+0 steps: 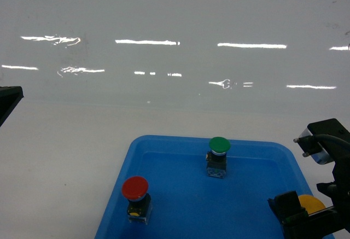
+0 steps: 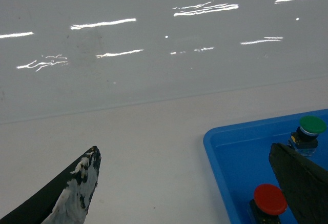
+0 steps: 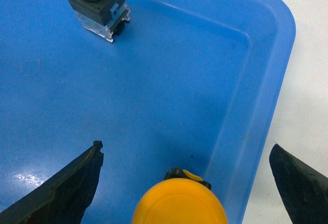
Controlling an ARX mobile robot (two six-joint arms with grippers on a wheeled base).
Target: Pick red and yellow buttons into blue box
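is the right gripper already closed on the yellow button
No, in the right wrist view the right gripper is open, its fingers spread wide on either side of the yellow button without touching it.

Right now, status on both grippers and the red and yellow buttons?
Right gripper open, fingers straddling yellow mushroom-cap button in shallow blue tray. Left gripper open, empty. Red-capped button untouched. Green-capped button clear of both.

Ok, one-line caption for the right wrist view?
Open right gripper straddles the yellow button in the shallow blue tray, not yet gripping.
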